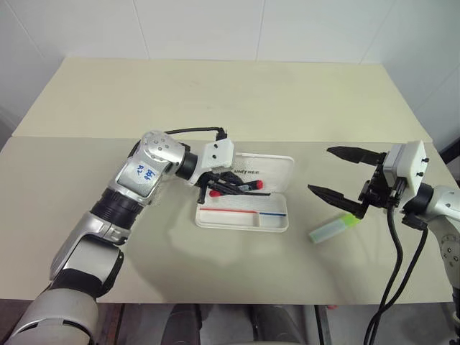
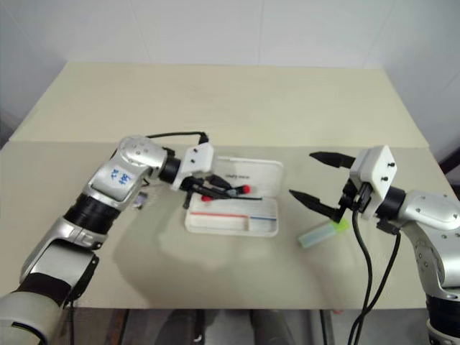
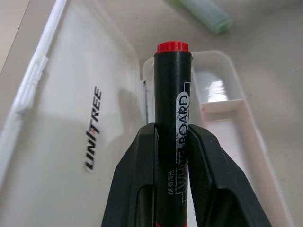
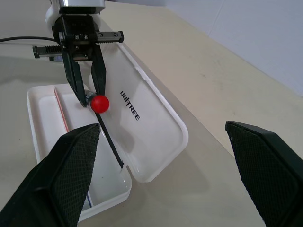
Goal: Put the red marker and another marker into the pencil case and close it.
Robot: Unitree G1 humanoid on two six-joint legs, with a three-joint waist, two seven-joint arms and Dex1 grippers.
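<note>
Over the open pencil case (image 1: 244,215), a white hard-plastic hinged box with rounded corners lying on the matte beige desk (image 1: 215,100), the left end effector (image 1: 224,185) clamps the red marker (image 1: 248,187). Its slim black barrel runs crosswise, red cap toward the right end effector (image 1: 343,172), whose black fingers gape wide above the chunky translucent mint-green highlighter (image 1: 332,229) lying flat, right of the case.

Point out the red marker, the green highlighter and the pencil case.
red marker (image 3: 173,118), left wrist view, on the black barrel above the fingers.
green highlighter (image 1: 329,230), left eye view, on the pale body.
pencil case (image 1: 277,164), left eye view, on the open lid.
</note>
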